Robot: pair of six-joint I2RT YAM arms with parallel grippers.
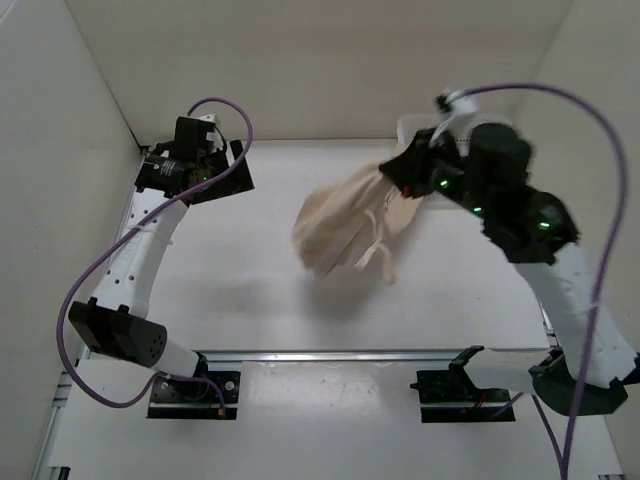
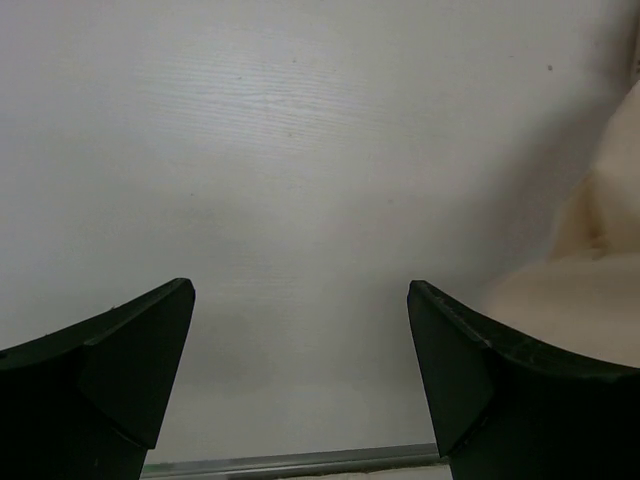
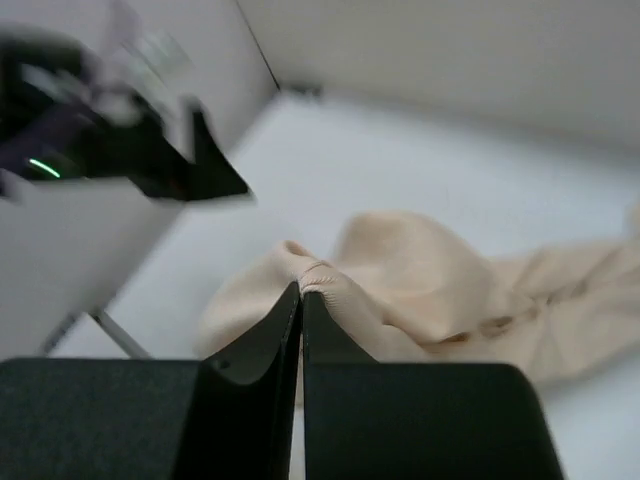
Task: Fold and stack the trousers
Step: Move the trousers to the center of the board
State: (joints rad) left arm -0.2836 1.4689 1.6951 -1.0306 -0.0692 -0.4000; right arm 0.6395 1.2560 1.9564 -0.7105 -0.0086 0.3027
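The right gripper (image 3: 302, 292) clamps a fold of the light beige trousers (image 1: 345, 230) at the centre right of the overhead frame, its two black fingers pressed together with a ridge of the thin fabric caught between their tips. From that pinch the garment spreads down and to the left as a bunched, wrinkled mass near the middle of the white table (image 1: 240, 290), a soft shadow lying just below it toward the bottom of the frame. Two narrow strips of cloth dangle at its lower right edge. Whether the lower part rests on the table cannot be told.

At the upper left of the overhead frame, the left gripper (image 1: 215, 175) hangs well apart from the garment, jaws spread wide and holding nothing. Its wrist view shows bare tabletop between the two dark fingers, with the edge of the beige cloth at the far right of that frame. A purple cable (image 1: 85, 290) loops beside the left arm; pale walls (image 1: 60, 120) enclose the table.
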